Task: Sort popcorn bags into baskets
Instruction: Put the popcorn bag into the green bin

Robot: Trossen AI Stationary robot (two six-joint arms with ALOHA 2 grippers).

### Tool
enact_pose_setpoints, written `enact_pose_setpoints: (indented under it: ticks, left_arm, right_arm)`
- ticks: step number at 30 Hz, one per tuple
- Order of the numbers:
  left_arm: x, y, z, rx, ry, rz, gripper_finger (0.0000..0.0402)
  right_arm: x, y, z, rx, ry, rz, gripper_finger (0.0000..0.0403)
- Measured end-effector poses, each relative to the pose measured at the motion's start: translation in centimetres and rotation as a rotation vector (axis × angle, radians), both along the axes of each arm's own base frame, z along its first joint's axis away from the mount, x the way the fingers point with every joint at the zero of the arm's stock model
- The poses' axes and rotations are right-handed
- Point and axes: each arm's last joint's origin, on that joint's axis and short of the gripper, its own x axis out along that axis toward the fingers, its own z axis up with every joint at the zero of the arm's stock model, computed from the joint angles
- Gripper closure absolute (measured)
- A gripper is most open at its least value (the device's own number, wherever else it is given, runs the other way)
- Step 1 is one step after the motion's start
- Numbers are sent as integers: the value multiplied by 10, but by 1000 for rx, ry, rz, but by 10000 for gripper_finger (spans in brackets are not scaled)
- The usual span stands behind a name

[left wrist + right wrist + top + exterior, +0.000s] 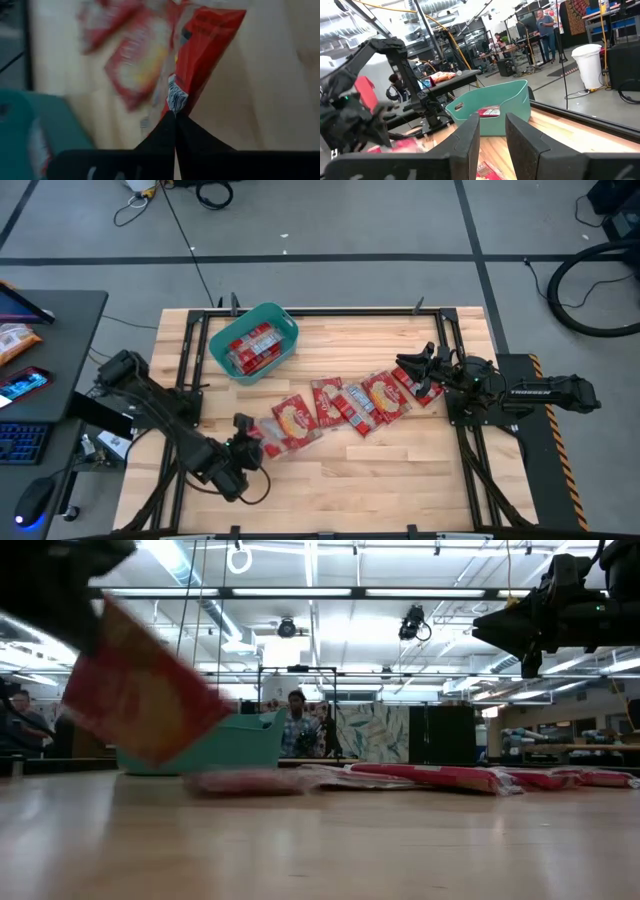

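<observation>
My left gripper [243,432] is near the table's near-left part, shut on one red popcorn bag [140,690] that is lifted off the wood. Several more red bags [345,405] lie flat in a slanted row across the table's middle. The teal basket [290,330] stands at the far left, with red bags [252,348] lying inside it. My right gripper [415,370] hovers open above the right end of the row [420,385], touching nothing; in its wrist view the fingers [492,131] point toward the basket [505,100]. My left gripper pinches the bag's crimped end seal [176,97] between its two shut fingertips [167,127]. The rest of the bag [205,50] reaches out beyond the fingertips. In the low view the bag is tilted and lifted clear of the table.
Black frame rails [190,360] run along the table's left and right sides. A side desk on the left holds an orange packet [15,340], a phone [25,383] and a keyboard [20,445]. People [295,725] stand in the room beyond. Bare wood [400,470] lies along the near edge.
</observation>
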Motion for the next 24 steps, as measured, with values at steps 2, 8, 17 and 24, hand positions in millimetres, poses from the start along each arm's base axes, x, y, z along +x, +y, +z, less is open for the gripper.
enact_pose_setpoints:
  ticks: [2, 8, 17, 24]
  left_arm:
    - [1, 5, 15, 12, -43, 41, 400]
    - [8, 27, 51, 38, -142, 167, 400]
    - [38, 94, 55, 120, -129, 429, 401]
    - [51, 164, 54, 87, -67, 691, 401]
  right_arm:
    - [0, 0, 0, 0, 0, 0, 305]
    - [0, 0, 0, 0, 0, 0, 305]
    - [0, 0, 0, 0, 0, 0, 305]
    - [0, 0, 0, 0, 0, 1, 305]
